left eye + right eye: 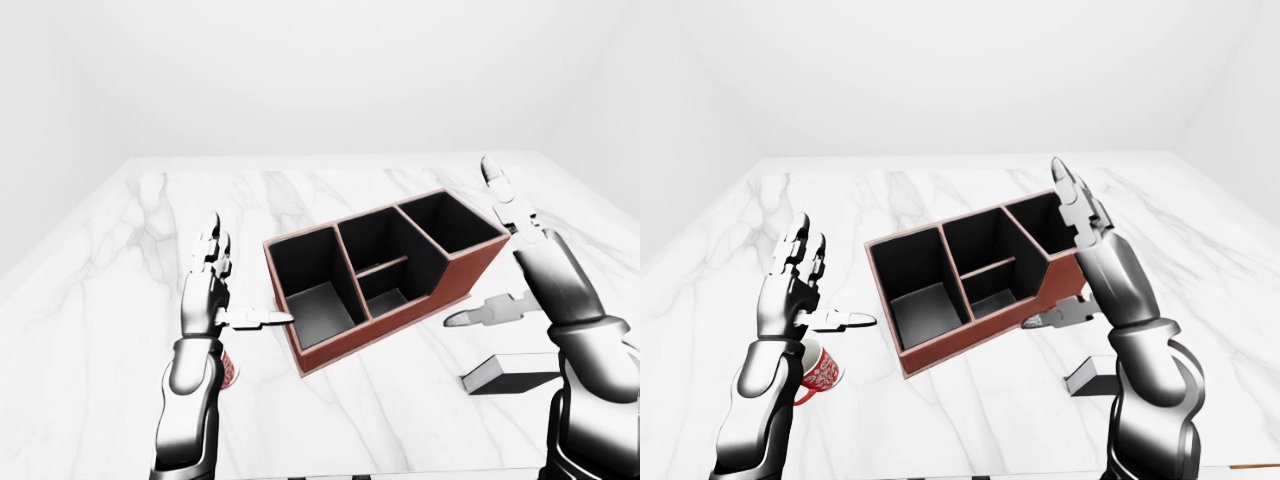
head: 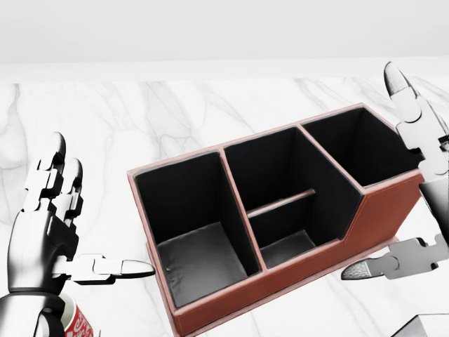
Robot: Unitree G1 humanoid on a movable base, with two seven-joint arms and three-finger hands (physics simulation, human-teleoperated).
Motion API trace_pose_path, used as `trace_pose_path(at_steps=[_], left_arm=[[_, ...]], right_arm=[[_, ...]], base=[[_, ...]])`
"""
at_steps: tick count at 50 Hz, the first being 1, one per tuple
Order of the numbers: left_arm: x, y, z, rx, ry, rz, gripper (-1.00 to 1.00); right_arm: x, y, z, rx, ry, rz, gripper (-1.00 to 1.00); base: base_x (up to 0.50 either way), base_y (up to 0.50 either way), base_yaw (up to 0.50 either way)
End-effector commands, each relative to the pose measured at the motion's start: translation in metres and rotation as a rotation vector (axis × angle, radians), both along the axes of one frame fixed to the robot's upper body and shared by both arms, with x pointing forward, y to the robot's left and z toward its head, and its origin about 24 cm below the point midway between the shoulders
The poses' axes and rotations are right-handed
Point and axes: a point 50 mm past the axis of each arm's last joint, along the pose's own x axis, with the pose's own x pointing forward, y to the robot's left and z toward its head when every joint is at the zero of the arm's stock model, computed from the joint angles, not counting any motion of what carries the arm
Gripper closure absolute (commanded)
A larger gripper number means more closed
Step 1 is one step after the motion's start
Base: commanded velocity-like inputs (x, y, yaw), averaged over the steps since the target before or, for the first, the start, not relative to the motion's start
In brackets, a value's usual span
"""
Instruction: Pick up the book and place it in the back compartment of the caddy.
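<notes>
My left hand is spread wide with nothing in its fingers, and my right hand is spread wide too, holding nothing. Between my hands the red caddy sits on the white marble surface with its dark boxes bare. The book lies flat on the surface under my right arm, and a red cup stands by my left arm.

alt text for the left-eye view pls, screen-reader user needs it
A red-brown caddy with black, empty compartments sits angled on a white marble table, flanked by the robot's two open hands, the left hand and the right hand, neither touching it. A grey book lies flat at lower right, partly hidden by the right arm, and a red patterned mug peeks out beside the left forearm.
</notes>
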Motion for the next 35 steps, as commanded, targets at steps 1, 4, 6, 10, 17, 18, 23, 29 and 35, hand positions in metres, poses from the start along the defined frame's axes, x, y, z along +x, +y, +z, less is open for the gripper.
trace_pose_path(at_steps=[1, 4, 6, 10, 17, 18, 23, 29, 35], left_arm=[[0.0, 0.0, -0.001, 0.0, 0.004, 0.0, -1.0], [0.001, 0.0, -0.003, 0.0, 0.012, 0.0, -1.0], [0.001, 0.0, -0.002, 0.0, 0.01, 0.0, -1.0], [0.001, 0.0, -0.003, 0.0, 0.012, 0.001, -1.0], [0.0, -0.001, -0.004, 0.002, 0.019, -0.003, -1.0], [0.0, -0.002, -0.005, 0.002, 0.022, -0.004, -1.0], [0.001, -0.002, -0.006, 0.003, 0.027, -0.004, -1.0], [0.002, -0.002, -0.01, 0.003, 0.042, -0.004, -1.0], [0.002, -0.002, -0.01, 0.005, 0.044, -0.004, -1.0]], right_arm=[[-0.005, -0.001, 0.006, -0.111, 0.026, -0.011, -1.0], [-0.008, 0.0, 0.007, -0.17, 0.054, -0.009, -1.0], [-0.01, 0.0, 0.008, -0.206, 0.07, -0.009, -1.0], [-0.013, -0.002, 0.015, -0.234, 0.044, -0.039, -1.0], [-0.017, -0.005, 0.021, -0.271, 0.018, -0.079, -1.0], [-0.017, -0.005, 0.022, -0.279, 0.013, -0.085, -1.0], [-0.022, -0.004, 0.031, -0.331, -0.027, -0.118, -1.0], [-0.024, -0.007, 0.036, -0.363, -0.045, -0.156, -1.0], [-0.026, -0.008, 0.038, -0.394, -0.053, -0.189, -1.0]], base=[[0.0, 0.0, 0.0], [0.0, 0.0, 0.0], [0.0, 0.0, 0.0], [0.0, 0.0, 0.0], [0.0, 0.0, 0.0], [0.0, 0.0, 0.0], [0.0, 0.0, 0.0], [0.0, 0.0, 0.0], [0.0, 0.0, 0.0]])
